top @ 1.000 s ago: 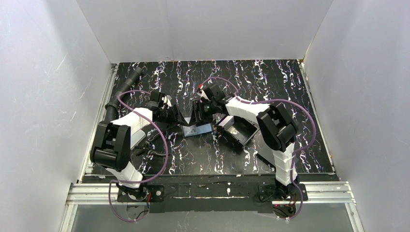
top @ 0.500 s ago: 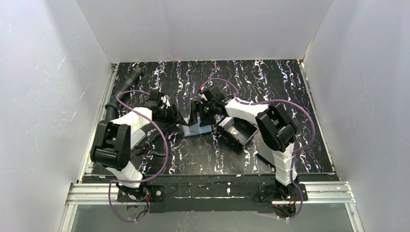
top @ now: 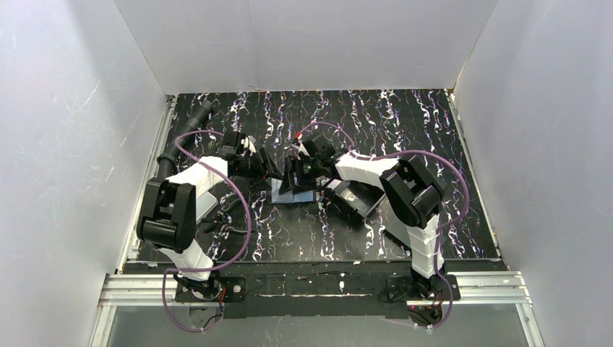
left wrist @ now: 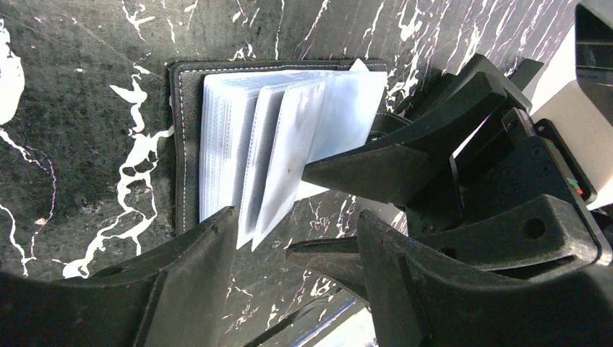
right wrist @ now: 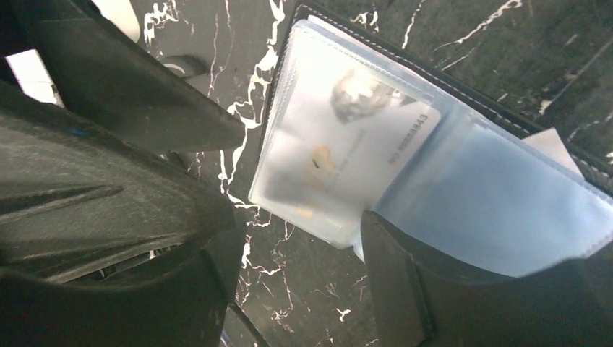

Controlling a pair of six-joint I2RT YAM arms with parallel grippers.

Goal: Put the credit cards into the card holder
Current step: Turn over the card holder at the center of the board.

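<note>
Two arms are meeting in the top view over the card holder [top: 295, 191], which is lying open near the middle of the bench [top: 405, 123], a little toward its near edge. A black tray [top: 358, 199] is sitting just beside it on the right.

In the left wrist view the left jaws are standing released, straddling the lower tips of the clear sleeves [left wrist: 289, 130] and grasping nothing. The right arm's fingers [left wrist: 390, 159] are reaching in against the fanned leaves.

In the right wrist view the right jaws are also standing spread, clenching nothing. One finger [right wrist: 412, 282] is resting at the edge of the fanned leaves, and a card [right wrist: 347, 144] is sitting inside one sleeve.

The step in hand is probably parting the leaves to reach a free pocket. Doing it well likely means one arm pinning the cover flat while the other is lifting a single leaf lightly, with the two sets of fingers kept from colliding.
</note>
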